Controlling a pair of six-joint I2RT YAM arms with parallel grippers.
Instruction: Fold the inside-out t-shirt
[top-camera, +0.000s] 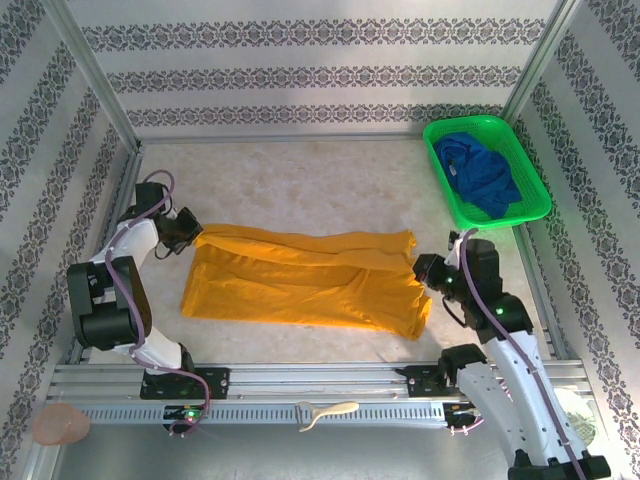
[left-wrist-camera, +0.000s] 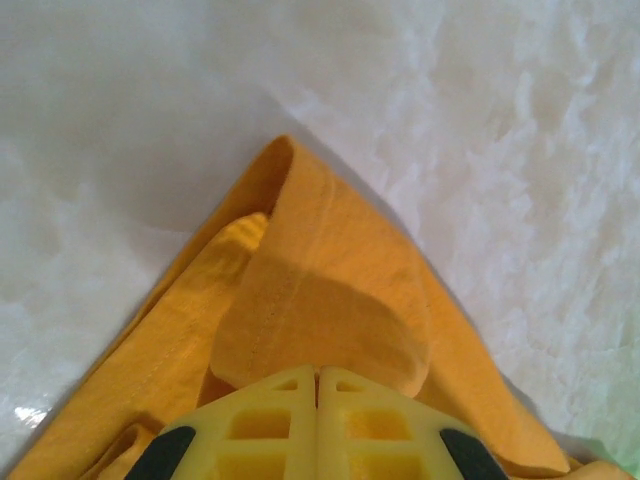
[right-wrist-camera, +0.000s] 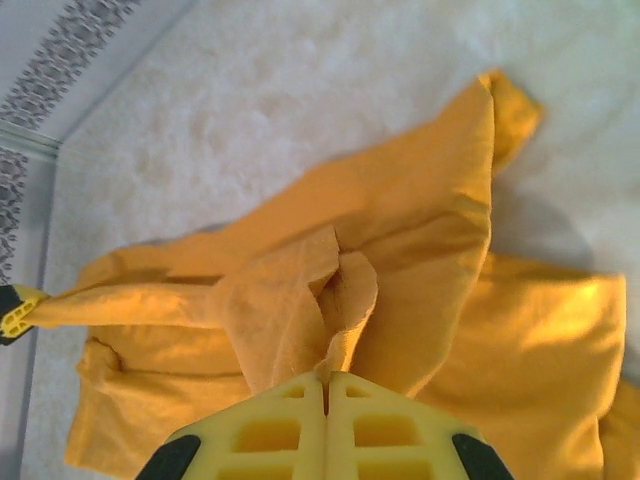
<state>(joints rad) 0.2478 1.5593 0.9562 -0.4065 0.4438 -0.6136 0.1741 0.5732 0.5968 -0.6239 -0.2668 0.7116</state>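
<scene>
I see the left claw (top-camera: 195, 234) pinched shut on the t-shirt (top-camera: 310, 285) at its far-left corner, and the right claw (top-camera: 422, 268) clamped on the right edge (fabric bunched at the fingertips). Shirt lies stretched across the bench (top-camera: 300, 180), between both arms.

No writing, label, brand mark, number or sign can be read anywhere in these views. The dark bands running along the wall panels (top-camera: 320, 78) are a repeating floral ornament, not lettering.
</scene>
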